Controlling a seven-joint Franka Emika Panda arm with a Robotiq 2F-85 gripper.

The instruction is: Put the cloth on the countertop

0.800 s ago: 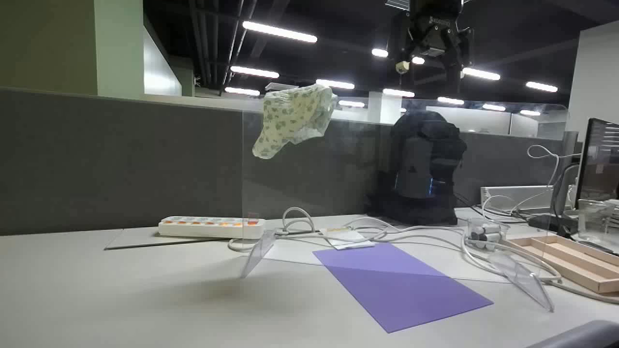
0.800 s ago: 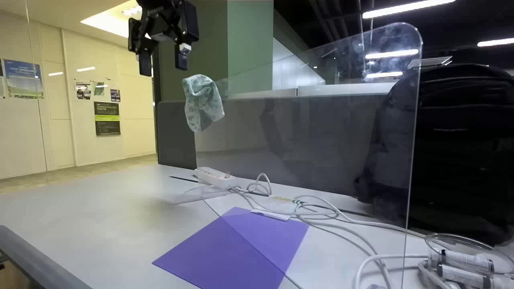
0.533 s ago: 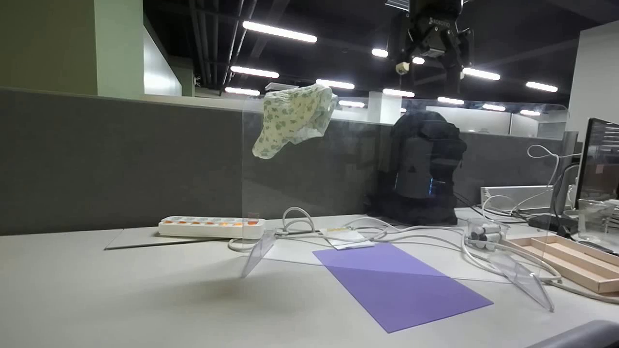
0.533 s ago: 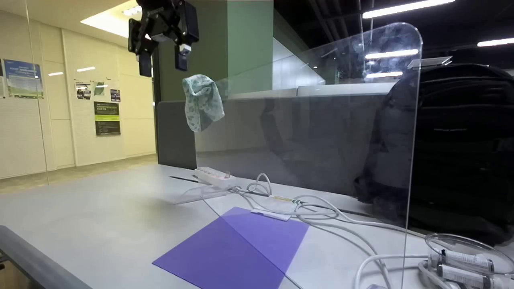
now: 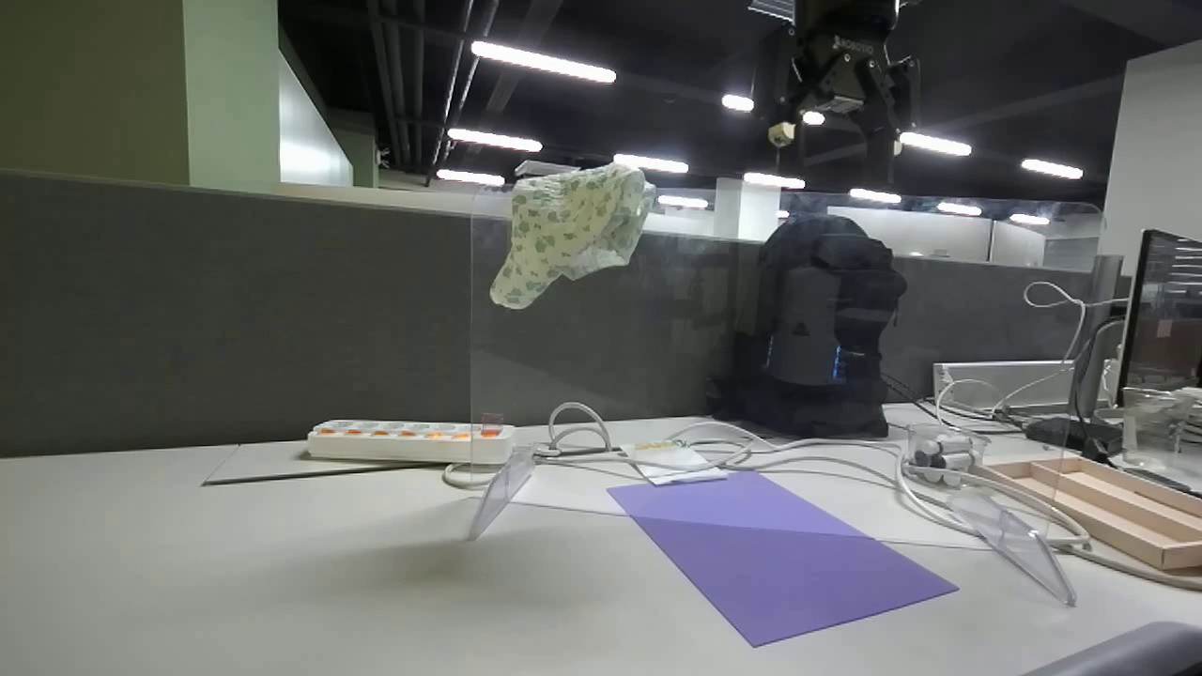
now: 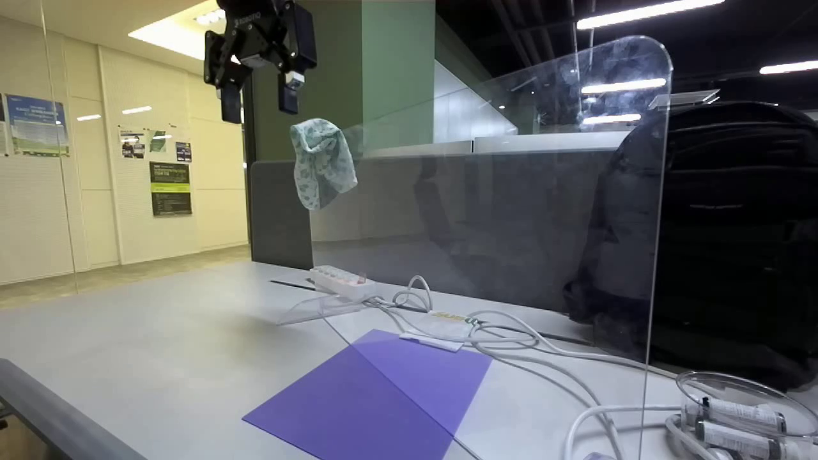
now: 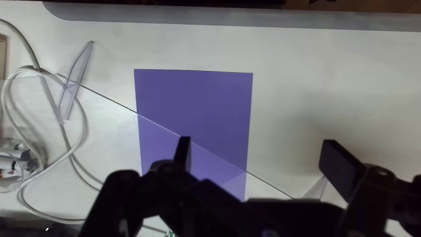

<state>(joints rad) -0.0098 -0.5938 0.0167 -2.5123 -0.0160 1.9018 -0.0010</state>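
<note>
Green-patterned cloth [image 5: 568,230] hangs over upper corner of clear panel [image 5: 676,310] above desk [image 5: 282,563], upper middle of an exterior view; far side hidden. Gripper [image 7: 260,161] empty, jaws spread wide, masking part of purple sheet [image 7: 194,95], lower centre of wrist view.

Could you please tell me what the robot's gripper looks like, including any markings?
The gripper is black, with jointed linkages and two fingers ending in flat, roughly rectangular dark pads. No lettering can be made out, and a small pale block sits on a finger. Most of the arm is out of frame.
</note>
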